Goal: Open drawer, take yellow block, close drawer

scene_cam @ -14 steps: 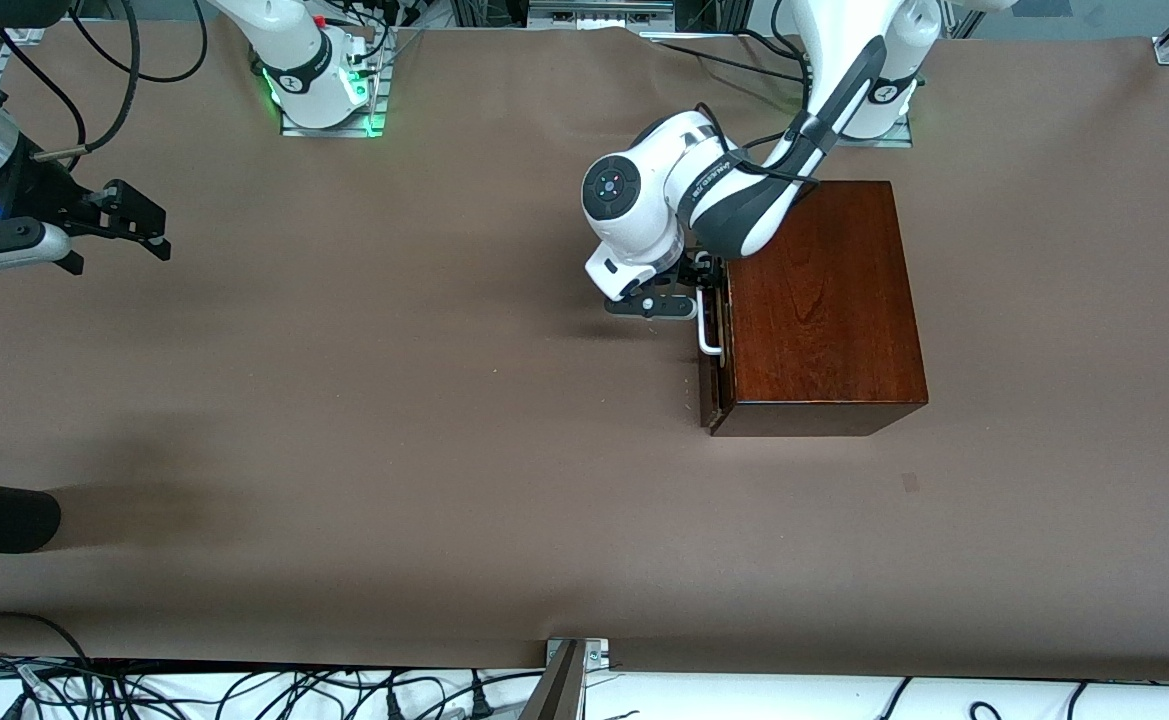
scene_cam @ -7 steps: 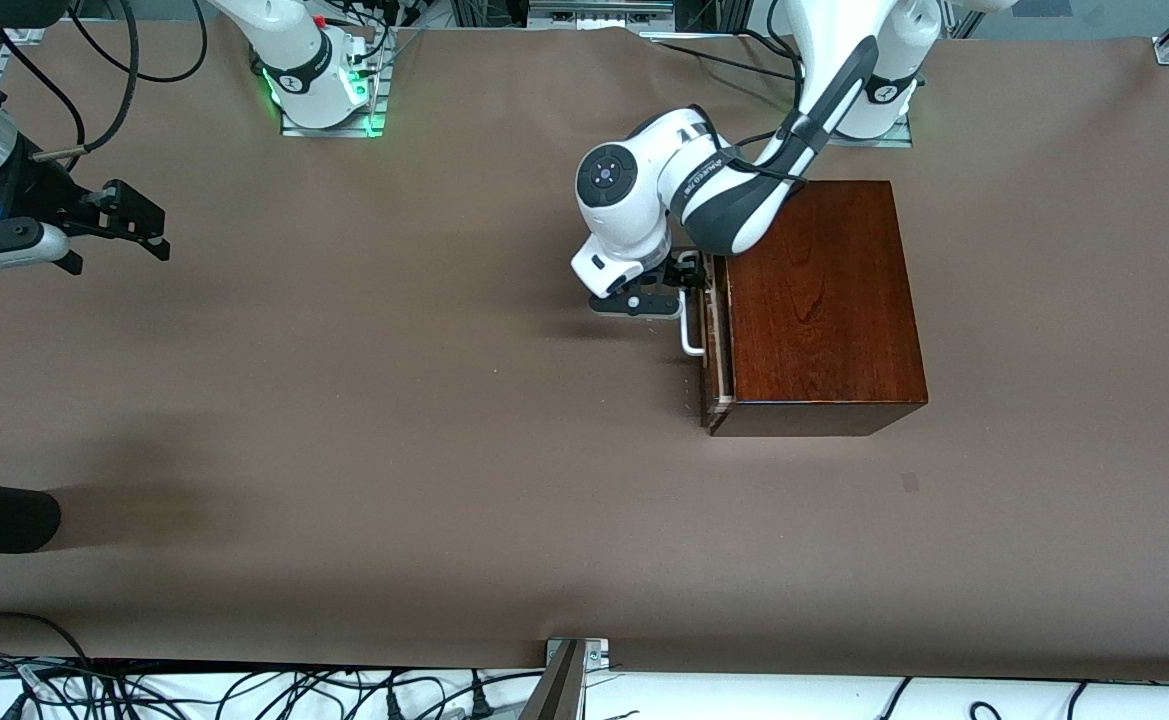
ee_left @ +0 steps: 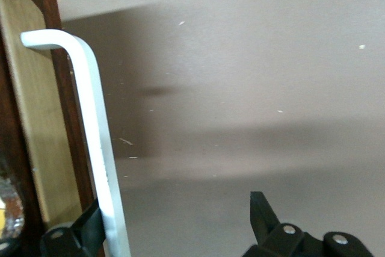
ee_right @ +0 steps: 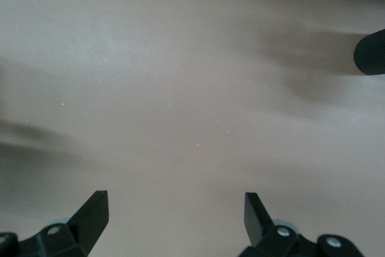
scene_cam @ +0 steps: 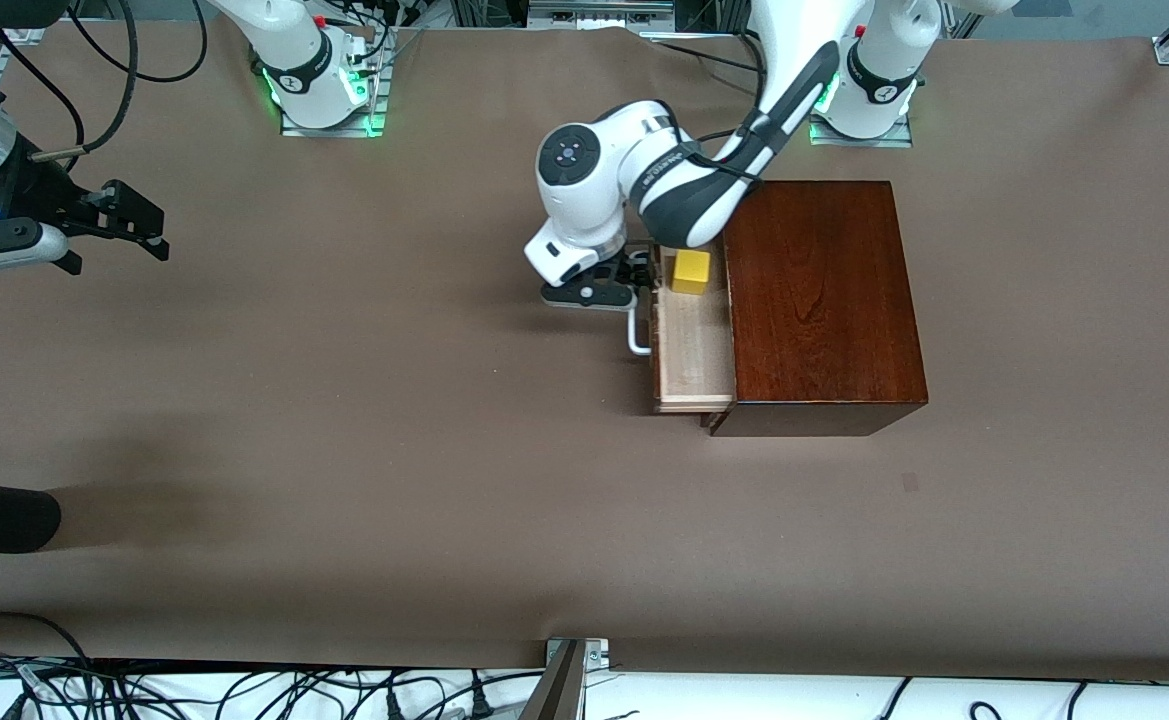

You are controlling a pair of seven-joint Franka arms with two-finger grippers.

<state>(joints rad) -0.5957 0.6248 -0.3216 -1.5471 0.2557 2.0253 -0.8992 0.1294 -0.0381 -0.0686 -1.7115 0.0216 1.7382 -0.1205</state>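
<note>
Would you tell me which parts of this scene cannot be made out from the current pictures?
Front view: the inner end of the drawer is hidden under the wooden box.
Front view: where the left gripper meets the handle is covered by its own wrist.
Left wrist view: most of the yellow block falls outside the frame.
Front view: the arm of the waiting right gripper is cut by the edge.
</note>
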